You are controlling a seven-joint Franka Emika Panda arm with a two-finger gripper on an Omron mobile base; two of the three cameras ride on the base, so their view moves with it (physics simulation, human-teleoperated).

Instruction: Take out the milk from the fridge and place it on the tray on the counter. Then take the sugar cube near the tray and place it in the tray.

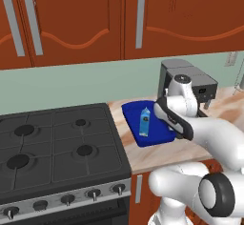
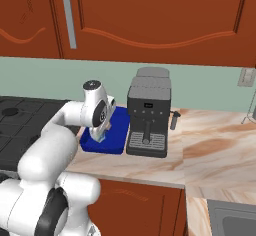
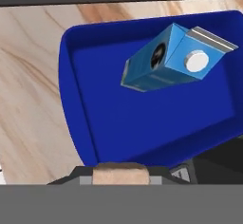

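Blue milk carton (image 1: 145,121) stands in the tray (image 1: 131,117) near the worktop's (image 1: 157,155) back edge, step one done; gripper (image 3: 119,174) above the tray, clamped on the tan sugar cube (image 3: 119,174), which needs dropping in.

So there's a black gas stove (image 1: 57,148) on the left with four burners and a row of knobs (image 1: 66,199) along its front edge; to the right sits a dark grey espresso machine (image 2: 148,115), standing upright with a drip grate at its base and a small dark portafilter handle (image 2: 174,120) sticking out its side; red-brown upper cabinets (image 2: 150,15) with long grey bar handles (image 2: 68,17) run overhead; pale green backsplash (image 1: 71,83) behind it all; a wall outlet (image 2: 245,77) far right; corner of a steel sink (image 2: 232,220) down low.
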